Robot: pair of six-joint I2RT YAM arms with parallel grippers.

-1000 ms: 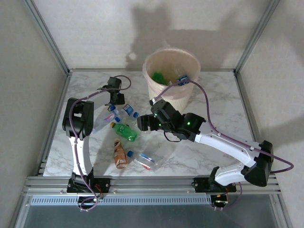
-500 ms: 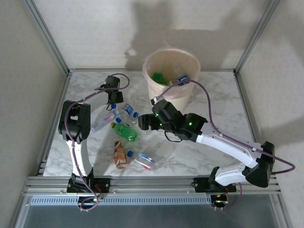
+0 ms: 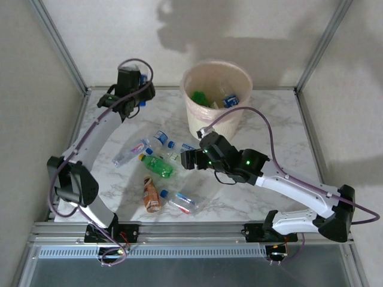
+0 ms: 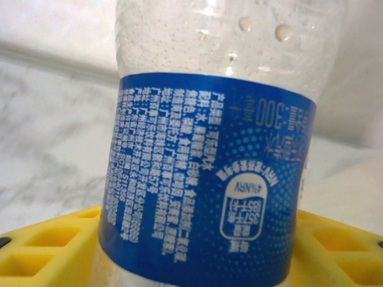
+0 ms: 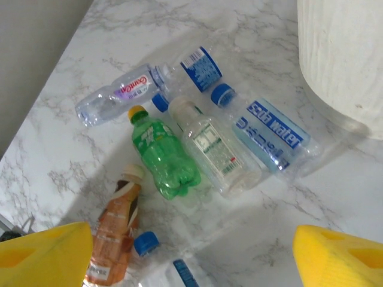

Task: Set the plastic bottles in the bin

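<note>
left arm point(image 3: 97, 130) lifted | jaws clamp bottle point(image 4: 209, 179) | over table point(image 3: 272, 128) far-left corner

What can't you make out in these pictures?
Left wrist view: clear bottle in the left pincer, cap and base cut by frame edges.
Top view: bin, its wall hides how many bottles lie inside.
Right wrist view: blue-capped bottle, body cut by the bottom edge.

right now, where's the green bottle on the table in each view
top: green bottle left of centre on the table, just above the orange bottle.
right wrist: green bottle middle left, yellow cap toward the top, orange bottle below-left.
shared landmark: bin, top centre in top view, upper right corner in right wrist.
</note>
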